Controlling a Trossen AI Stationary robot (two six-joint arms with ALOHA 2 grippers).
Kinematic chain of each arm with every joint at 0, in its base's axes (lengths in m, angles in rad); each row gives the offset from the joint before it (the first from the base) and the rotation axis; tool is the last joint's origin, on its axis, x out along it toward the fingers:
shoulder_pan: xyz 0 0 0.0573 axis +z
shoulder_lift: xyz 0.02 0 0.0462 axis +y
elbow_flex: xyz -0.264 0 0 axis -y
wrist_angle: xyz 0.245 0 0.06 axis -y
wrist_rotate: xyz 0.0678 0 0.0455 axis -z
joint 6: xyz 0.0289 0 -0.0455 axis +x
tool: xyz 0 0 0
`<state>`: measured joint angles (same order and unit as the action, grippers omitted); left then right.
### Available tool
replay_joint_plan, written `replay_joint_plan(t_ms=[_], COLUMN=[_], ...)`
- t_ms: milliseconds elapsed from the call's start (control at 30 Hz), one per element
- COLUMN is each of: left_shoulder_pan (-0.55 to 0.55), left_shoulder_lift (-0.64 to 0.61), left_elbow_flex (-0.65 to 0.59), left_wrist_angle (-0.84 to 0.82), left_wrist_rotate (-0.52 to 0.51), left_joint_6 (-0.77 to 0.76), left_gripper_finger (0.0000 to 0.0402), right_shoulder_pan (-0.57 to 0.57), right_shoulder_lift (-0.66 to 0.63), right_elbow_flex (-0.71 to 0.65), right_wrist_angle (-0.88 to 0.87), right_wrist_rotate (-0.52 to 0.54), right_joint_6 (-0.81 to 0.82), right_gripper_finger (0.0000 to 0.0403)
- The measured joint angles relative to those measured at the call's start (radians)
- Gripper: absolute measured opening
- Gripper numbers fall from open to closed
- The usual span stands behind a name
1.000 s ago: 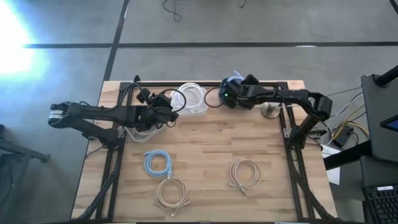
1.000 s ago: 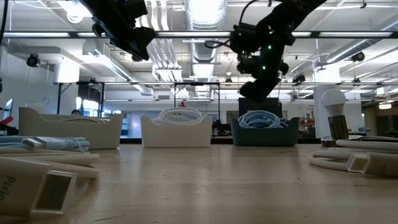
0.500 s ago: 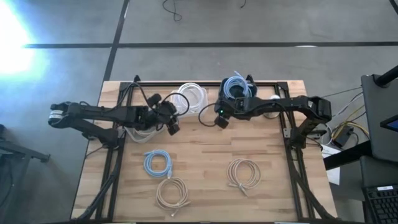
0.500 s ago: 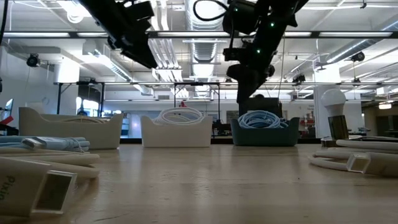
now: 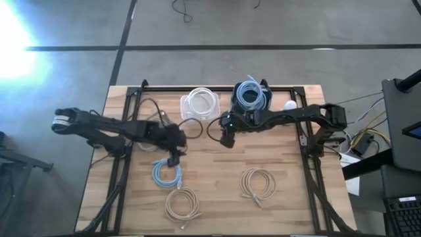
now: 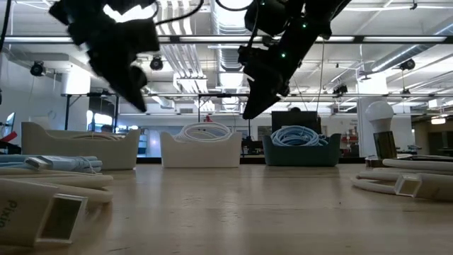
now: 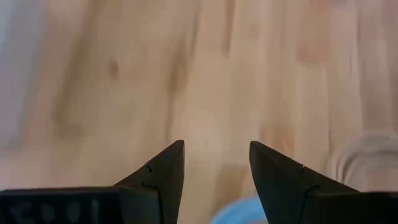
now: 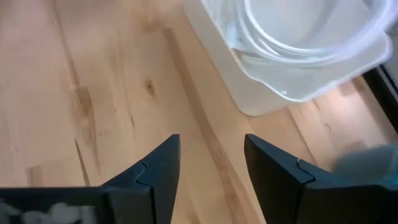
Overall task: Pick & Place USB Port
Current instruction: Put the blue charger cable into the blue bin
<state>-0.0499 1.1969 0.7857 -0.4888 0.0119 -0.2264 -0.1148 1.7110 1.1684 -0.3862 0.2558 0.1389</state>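
Note:
Several coiled cables lie flat on the wooden table: a light blue coil [image 5: 166, 172], a beige coil [image 5: 182, 204] toward the near edge, and another beige coil [image 5: 258, 183] to the right. My left gripper [image 5: 175, 158] hovers open just beyond the blue coil's far edge; the left wrist view shows its gap [image 7: 216, 162] over bare wood, with the blue coil [image 7: 239, 214] at the picture's edge. My right gripper [image 5: 226, 139] is open above the table's middle, near the white bin [image 5: 199, 105], and its gap [image 8: 211, 155] holds nothing.
Along the far edge stand a white bin [image 6: 202, 147] with a white cable, a blue bin [image 5: 248, 97] with blue cable, and a beige bin [image 6: 78, 145] on the left. A light bulb [image 5: 289, 104] stands at the far right. A black frame rims the table.
My left gripper has swung from beside the far bins toward the near edge and come down to the blue coil. My right gripper has drawn back from over the blue bin toward the left and the table's middle. The cables have stayed where they were.

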Motion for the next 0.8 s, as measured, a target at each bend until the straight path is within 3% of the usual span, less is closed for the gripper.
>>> replay_joint_plan(t_ms=[233,500,800], left_shoulder_pan=[-0.081,-0.135,-0.135], left_shoulder_lift=[0.0,0.0,-0.001], left_elbow_flex=[-0.142,-0.265,-0.392], left_wrist_angle=[0.006,0.033,0.29], left_wrist_rotate=[0.005,-0.013,-0.049], left_joint_6=[-0.05,-0.118,-0.164], left_gripper_finger=[0.0177,0.0177,0.0173], right_shoulder_pan=[0.001,0.001,0.001], right_shoulder_lift=[0.026,0.019,0.021], right_elbow_flex=[0.002,0.001,0.001], right_wrist_angle=[0.027,0.034,0.033], right_wrist_rotate=[-0.003,-0.003,-0.003], right_joint_6=[-0.027,-0.035,-0.035], right_gripper_finger=[0.0202,0.0208,0.0208])
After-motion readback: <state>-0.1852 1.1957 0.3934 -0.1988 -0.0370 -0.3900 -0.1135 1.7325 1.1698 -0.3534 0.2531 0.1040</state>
